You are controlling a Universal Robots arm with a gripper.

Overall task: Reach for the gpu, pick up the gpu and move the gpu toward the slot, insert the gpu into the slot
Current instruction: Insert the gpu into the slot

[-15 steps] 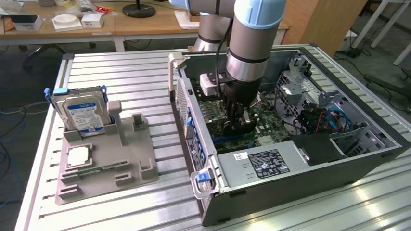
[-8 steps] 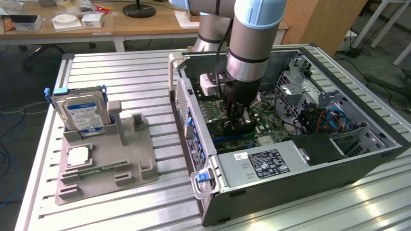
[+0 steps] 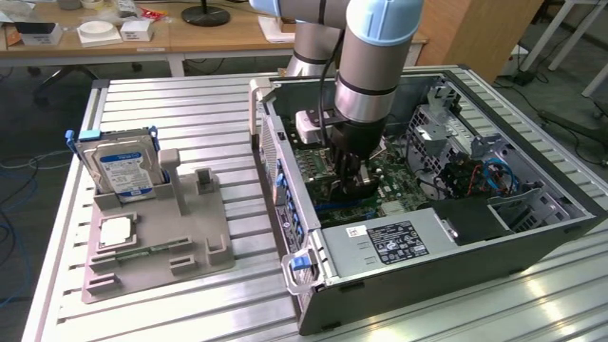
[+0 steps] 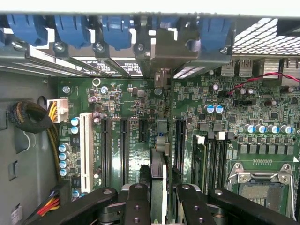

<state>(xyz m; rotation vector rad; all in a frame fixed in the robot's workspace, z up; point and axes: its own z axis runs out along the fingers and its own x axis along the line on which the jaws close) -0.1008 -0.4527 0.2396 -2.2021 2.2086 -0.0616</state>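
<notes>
My tool (image 4: 158, 199) pinches the gpu (image 4: 158, 173) edge-on, low inside the open computer case (image 3: 532, 235) over the motherboard's slot (image 4: 159, 126); pickup and carry look done, seating unfinished.

We see the computer case (image 3: 428, 235) lying open on the bench (image 3: 190, 100), with the fixture tray (image 3: 161, 249) at the exterior view's left holding an upright hard drive (image 3: 119, 167).

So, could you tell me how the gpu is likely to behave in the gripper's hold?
Probably stiff: the gpu stands edge-on and unbent in the gripper. Likely light, being so thin. Possibly fragile, so a skewed push over the motherboard may harm it.
</notes>
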